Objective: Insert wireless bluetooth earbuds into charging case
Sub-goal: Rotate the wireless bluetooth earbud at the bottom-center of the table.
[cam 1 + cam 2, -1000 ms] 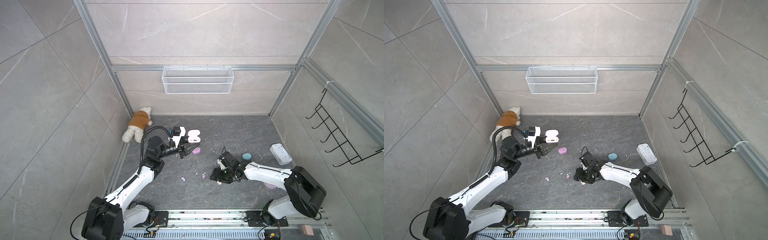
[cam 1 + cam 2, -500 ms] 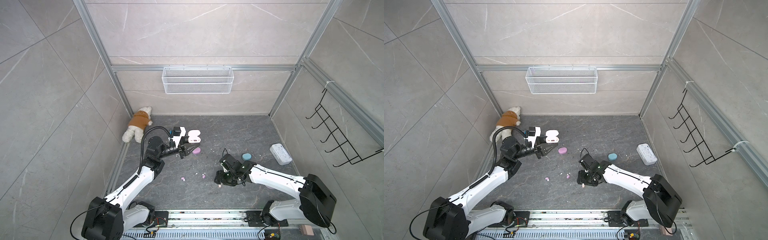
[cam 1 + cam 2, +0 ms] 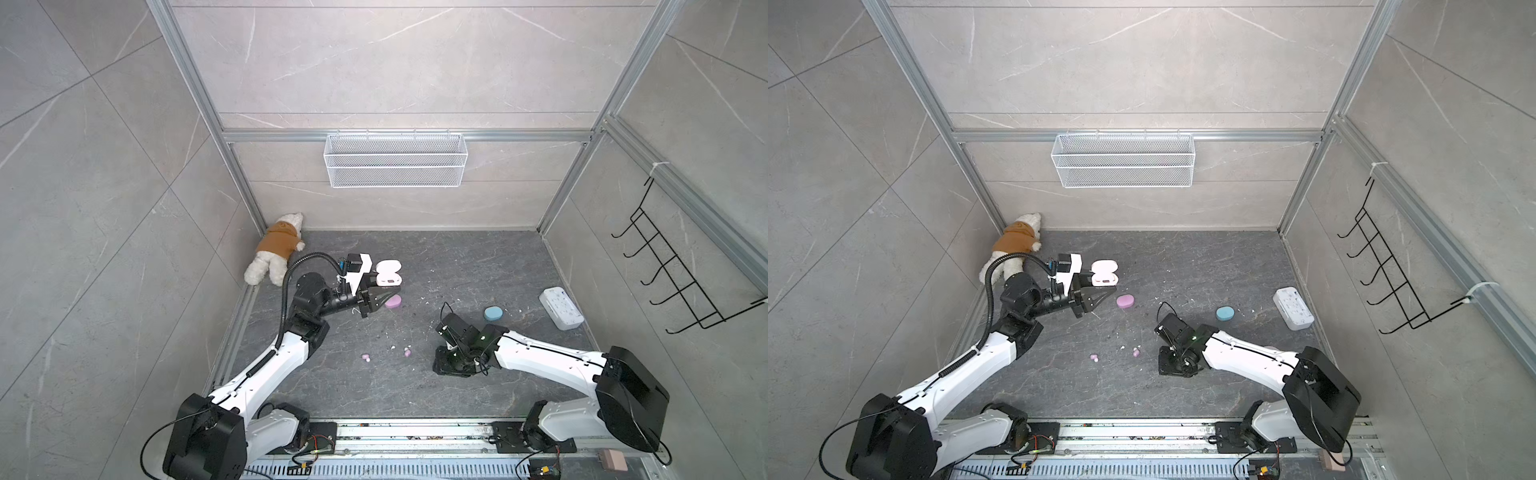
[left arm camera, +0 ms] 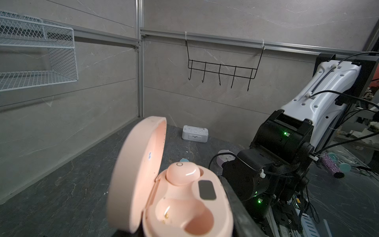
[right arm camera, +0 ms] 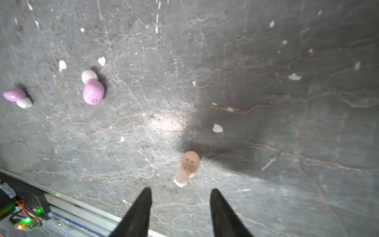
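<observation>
My left gripper (image 3: pixel 383 287) is shut on the open peach charging case (image 3: pixel 389 272), held above the floor at the back left. In the left wrist view one peach earbud (image 4: pixel 182 173) sits in the case (image 4: pixel 184 205), and the socket beside it is empty. My right gripper (image 5: pixel 180 191) points down at the floor, open, with nothing between its fingers. A loose peach earbud (image 5: pixel 188 166) lies just beyond its fingertips. Two lilac earbuds (image 5: pixel 93 92) (image 5: pixel 16 97) lie further off. Both top views show the two lilac earbuds (image 3: pixel 407 353) (image 3: pixel 1094 357) left of the right gripper (image 3: pixel 451 365).
A shut lilac case (image 3: pixel 392 302) lies under the left gripper, and a shut blue case (image 3: pixel 493 313) behind the right arm. A white power strip (image 3: pixel 561 308) is at the right wall, a plush bear (image 3: pixel 276 249) in the back-left corner. White crumbs dot the floor.
My right gripper has shifted a little toward the front edge and its fingers have narrowed. The left arm and the case have not moved.
</observation>
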